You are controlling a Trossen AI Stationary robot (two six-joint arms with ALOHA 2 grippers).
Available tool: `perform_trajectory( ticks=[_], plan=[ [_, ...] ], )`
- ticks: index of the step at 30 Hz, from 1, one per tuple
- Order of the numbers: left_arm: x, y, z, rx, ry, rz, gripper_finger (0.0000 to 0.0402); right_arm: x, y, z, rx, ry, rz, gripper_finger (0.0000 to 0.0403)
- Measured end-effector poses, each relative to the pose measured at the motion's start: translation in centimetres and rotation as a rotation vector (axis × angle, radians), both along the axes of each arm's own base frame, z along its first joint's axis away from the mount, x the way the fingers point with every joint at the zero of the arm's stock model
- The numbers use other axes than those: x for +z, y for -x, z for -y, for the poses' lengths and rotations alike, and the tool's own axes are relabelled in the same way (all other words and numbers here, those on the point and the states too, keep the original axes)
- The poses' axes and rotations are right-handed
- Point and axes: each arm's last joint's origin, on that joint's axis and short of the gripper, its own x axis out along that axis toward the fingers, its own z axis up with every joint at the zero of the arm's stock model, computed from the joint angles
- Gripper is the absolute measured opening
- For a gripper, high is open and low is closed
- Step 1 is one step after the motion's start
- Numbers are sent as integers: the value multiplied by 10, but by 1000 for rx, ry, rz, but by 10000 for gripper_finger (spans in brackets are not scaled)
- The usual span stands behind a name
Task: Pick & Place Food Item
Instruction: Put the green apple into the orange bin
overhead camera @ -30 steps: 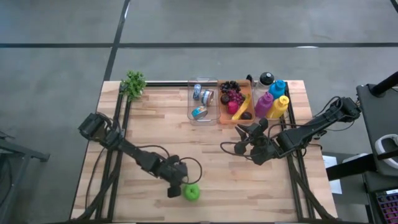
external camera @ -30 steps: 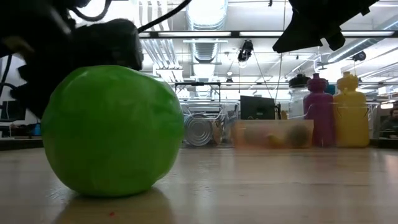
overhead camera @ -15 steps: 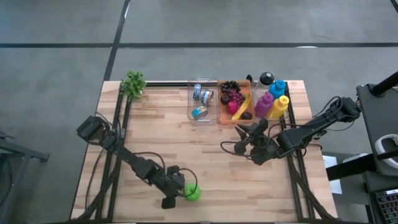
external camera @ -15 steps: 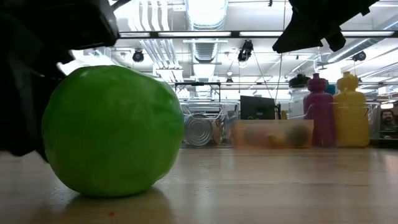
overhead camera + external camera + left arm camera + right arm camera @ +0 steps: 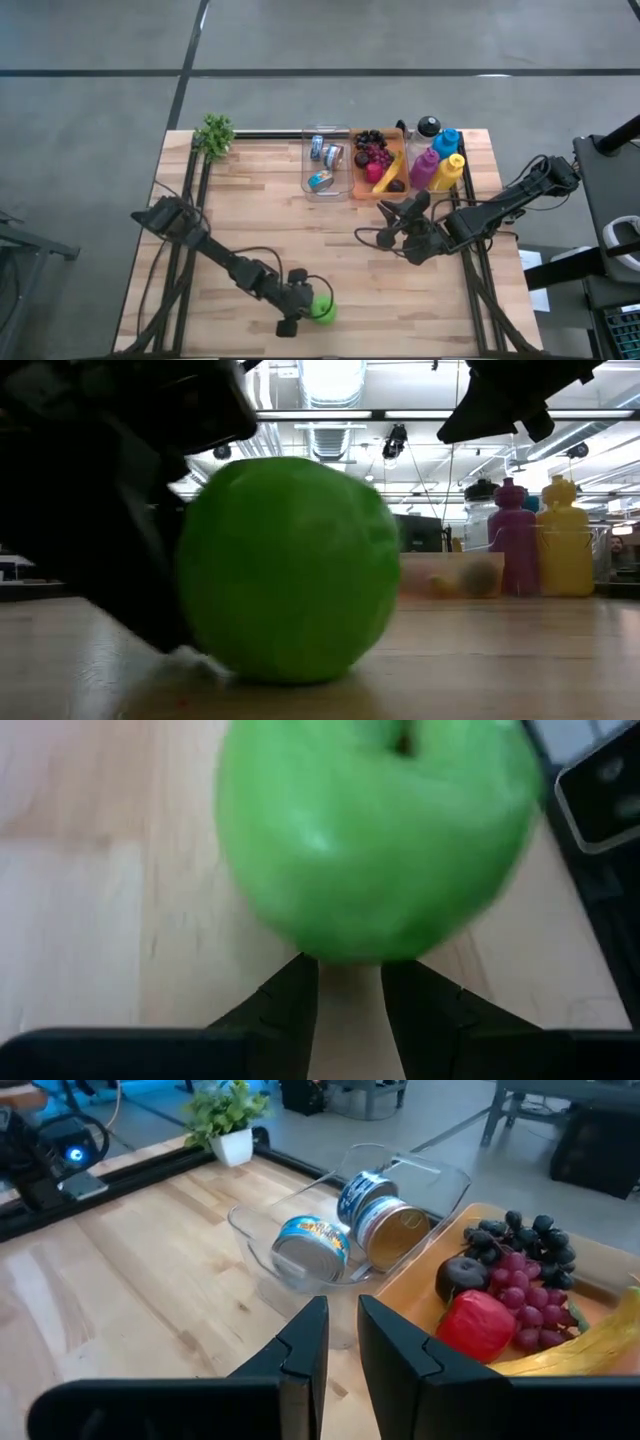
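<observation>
Starting at the left edge of the wooden table [image 5: 240,215], a small potted plant [image 5: 214,134] sits in the far corner. Down along the near edge, the left arm stretches low across the boards and its left gripper [image 5: 297,312] is right up against the green apple [image 5: 322,309]. From its wrist camera, the two dark fingers [image 5: 285,1010] stand close together with only a narrow gap between them, their tips touching the near side of the apple [image 5: 375,830]; they are not around it, so nothing is gripped. From table height the apple [image 5: 290,570] rests on the wood and fills the middle of the view, with the dark bulk of that gripper pressed in beside it.

Moving across to the far middle, a clear bin [image 5: 326,162] holds tin cans [image 5: 345,1225], and just beside it an orange tray [image 5: 378,165] carries toy fruit: dark grapes [image 5: 525,1255], a red piece [image 5: 480,1325] and a banana [image 5: 590,1345]. Next along stand the bottles, magenta [image 5: 424,168], yellow [image 5: 449,172] and blue [image 5: 446,142], bunched together near the far right corner.

Over on the right, the right gripper [image 5: 385,222] hangs above the table, in front of the tray and well apart from the apple. Its fingers [image 5: 305,1345] are nearly together, empty, pointed towards the cans.
</observation>
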Motion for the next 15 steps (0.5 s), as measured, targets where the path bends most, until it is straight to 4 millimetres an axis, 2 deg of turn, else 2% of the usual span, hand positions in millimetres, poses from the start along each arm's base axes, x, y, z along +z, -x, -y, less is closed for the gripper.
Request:
perform_trajectory(
  ticks=[8, 15],
  plan=[
    [0, -31, -11, -35, -59, 80, 118, -2, -2, -4, 147, -49, -98, 53],
    [5, -41, -22, -14, -68, 99, 118, -4, -2, -12, 309, -91, -173, 55]
  ],
)
